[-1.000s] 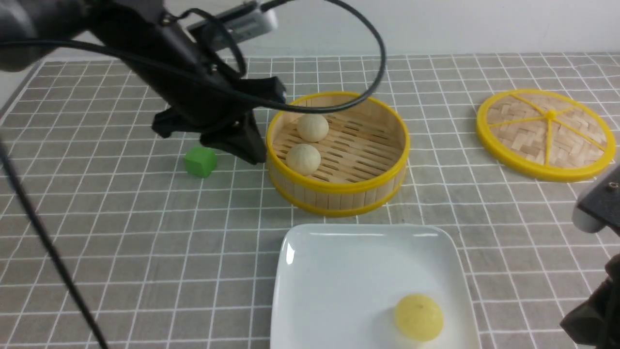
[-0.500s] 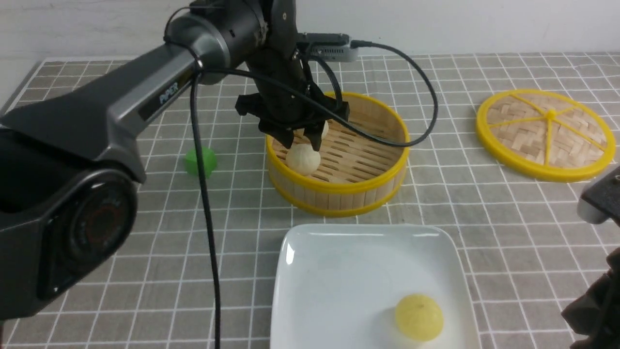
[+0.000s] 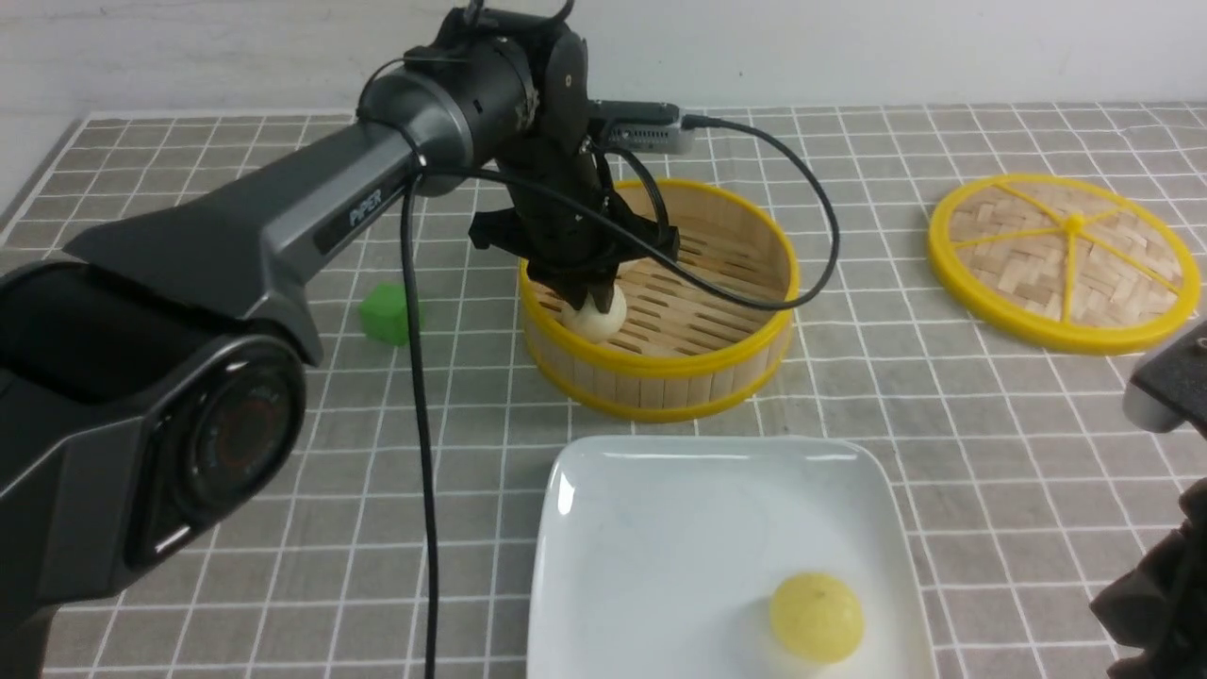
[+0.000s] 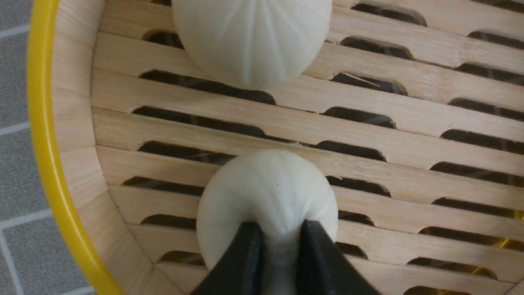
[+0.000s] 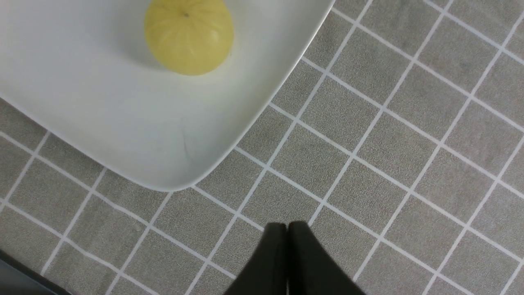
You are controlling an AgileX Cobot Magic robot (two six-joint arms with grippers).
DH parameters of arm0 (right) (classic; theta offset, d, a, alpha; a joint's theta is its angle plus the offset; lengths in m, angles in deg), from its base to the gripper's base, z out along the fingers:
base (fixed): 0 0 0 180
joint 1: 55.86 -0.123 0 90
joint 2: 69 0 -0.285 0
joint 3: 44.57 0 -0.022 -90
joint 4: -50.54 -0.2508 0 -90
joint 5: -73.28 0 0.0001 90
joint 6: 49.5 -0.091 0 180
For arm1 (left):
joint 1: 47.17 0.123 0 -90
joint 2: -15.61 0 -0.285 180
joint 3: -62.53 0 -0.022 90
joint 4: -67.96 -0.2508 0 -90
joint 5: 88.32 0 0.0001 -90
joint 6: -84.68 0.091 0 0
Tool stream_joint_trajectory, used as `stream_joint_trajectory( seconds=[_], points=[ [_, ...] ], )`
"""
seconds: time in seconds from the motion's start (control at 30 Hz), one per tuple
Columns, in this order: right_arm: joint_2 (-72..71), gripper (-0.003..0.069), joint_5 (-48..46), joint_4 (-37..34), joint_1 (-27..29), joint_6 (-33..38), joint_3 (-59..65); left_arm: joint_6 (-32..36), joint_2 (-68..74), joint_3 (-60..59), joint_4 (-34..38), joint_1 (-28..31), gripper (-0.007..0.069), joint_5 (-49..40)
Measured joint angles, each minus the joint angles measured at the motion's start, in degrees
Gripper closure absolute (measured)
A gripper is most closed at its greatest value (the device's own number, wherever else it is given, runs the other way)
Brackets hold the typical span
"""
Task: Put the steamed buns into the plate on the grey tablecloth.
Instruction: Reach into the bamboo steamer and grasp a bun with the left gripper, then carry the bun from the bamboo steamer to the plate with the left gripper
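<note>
Grabbing bun two; left pincer [image 4: 282, 241] is pinching the near cream bun [image 4: 266, 192], right one [image 5: 286, 241] pressed together; next I'd lift clear, then plate [image 3: 698, 528].

Green cube [image 3: 385, 313] near the round bamboo steamer [image 3: 660, 382].
</note>
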Motion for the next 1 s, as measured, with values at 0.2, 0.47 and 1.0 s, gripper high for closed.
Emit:
stream_joint_trajectory(
  seconds=[0.2,0.47,1.0],
  points=[
    [0.00,0.0627,0.00,0.07,0.00,0.00,0.00,-0.07,-3.15,0.12,2.66,0.00,0.0597,-1.47],
    [0.00,0.0615,0.05,0.15,0.00,0.00,0.00,-0.07,-18.66,1.32,2.96,-0.05,0.0598,-9.61],
    [0.00,0.0588,2.14,0.15,0.00,-0.04,0.02,0.69,-37.19,-40.79,14.17,-3.02,0.0595,-5.98]
  ],
)
